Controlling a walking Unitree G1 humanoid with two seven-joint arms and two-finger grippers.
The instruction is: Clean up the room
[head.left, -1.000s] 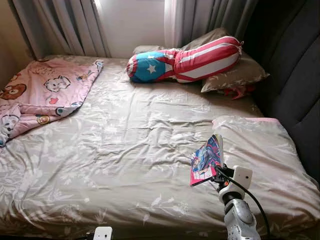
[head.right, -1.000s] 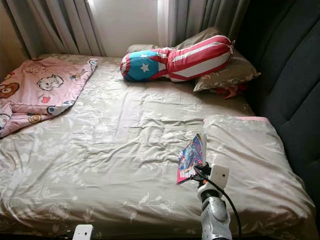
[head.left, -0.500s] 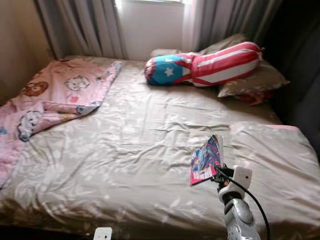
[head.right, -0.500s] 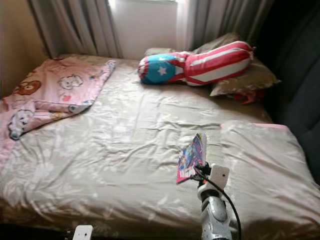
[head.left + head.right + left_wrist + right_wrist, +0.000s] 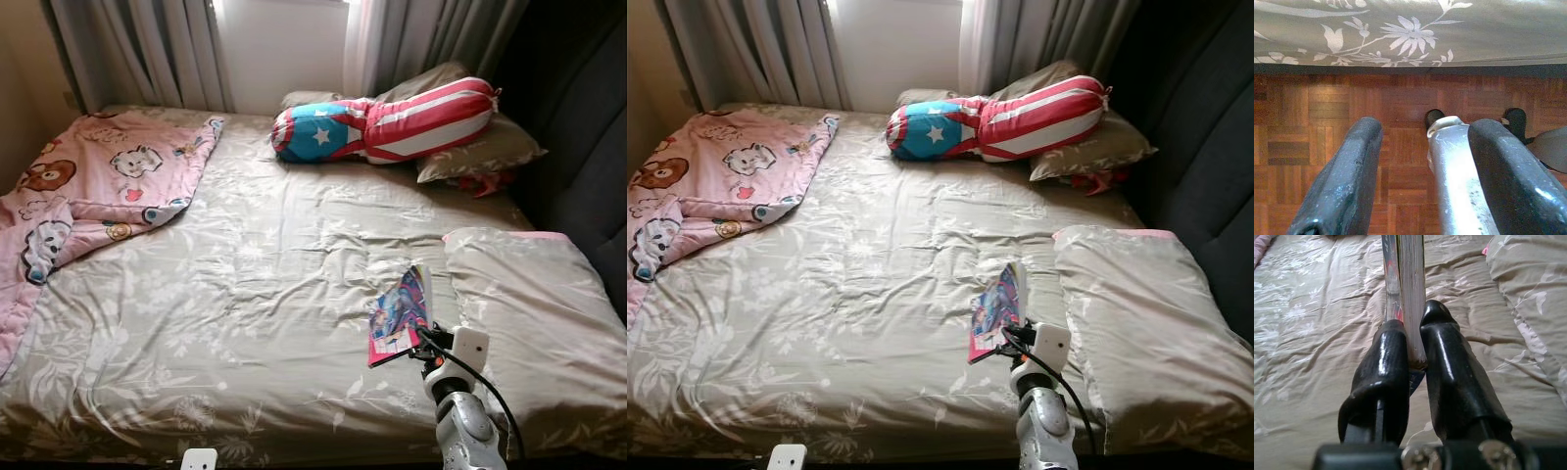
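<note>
A thin book with a bright comic-style cover point(image 5: 402, 315) is held upright over the near right part of the bed point(image 5: 255, 294). My right gripper point(image 5: 1413, 325) is shut on the book point(image 5: 1409, 289), its two black fingers pinching the lower edge. My right arm point(image 5: 458, 416) rises from the bottom of the eye views. My left gripper point(image 5: 1422, 147) hangs open beside the bed's edge, above the wooden parquet floor point(image 5: 1327, 117).
A pink cartoon blanket point(image 5: 88, 196) lies crumpled on the far left of the bed. A flag-patterned bolster point(image 5: 382, 122) rests on grey pillows point(image 5: 480, 152) at the head. Another pillow point(image 5: 534, 304) lies at the right. A dark padded headboard point(image 5: 588, 166) runs along the right.
The camera has shifted, so the bed sits differently in the eye views and more of its near edge shows. My right gripper still holds the book in the same pose.
</note>
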